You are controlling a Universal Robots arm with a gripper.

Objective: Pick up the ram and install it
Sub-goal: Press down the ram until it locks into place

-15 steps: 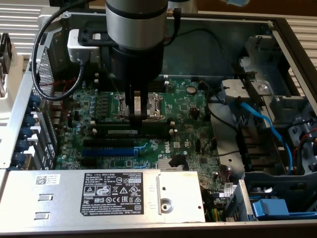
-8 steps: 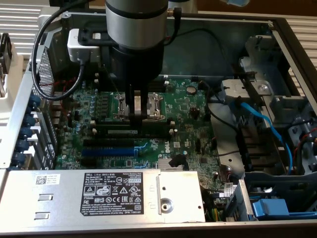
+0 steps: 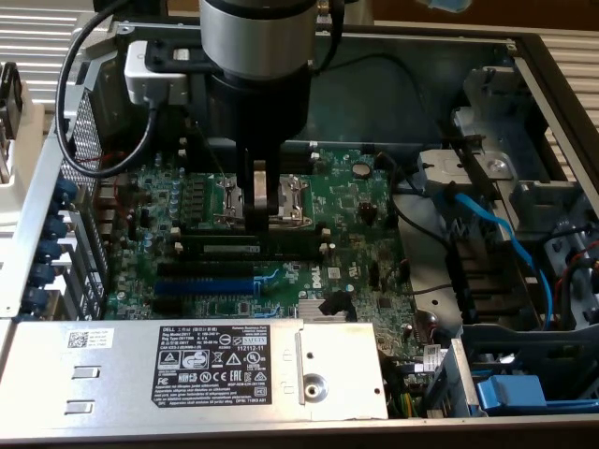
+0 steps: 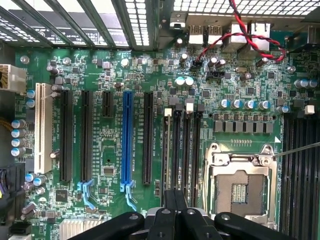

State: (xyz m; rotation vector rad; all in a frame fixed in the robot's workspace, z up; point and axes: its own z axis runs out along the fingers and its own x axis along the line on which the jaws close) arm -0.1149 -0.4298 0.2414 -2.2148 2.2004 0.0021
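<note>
Now claw (image 3: 259, 217) closed together over black memory slots (image 4: 181, 150); ram seated, barely visible.

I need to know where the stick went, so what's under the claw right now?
Under the shut claw lie the long black memory slots on the green motherboard, beside the open processor socket. The claw leaves the slots in open view from outside, and the ram looks seated there.

Case walls (image 3: 524, 56) hem in motherboard (image 3: 356, 201)

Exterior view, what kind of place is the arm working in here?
Probably an electronics repair or assembly bench: the arm reaches into an opened desktop computer case, over a green motherboard with a bare processor socket, beside a labelled power supply.
</note>
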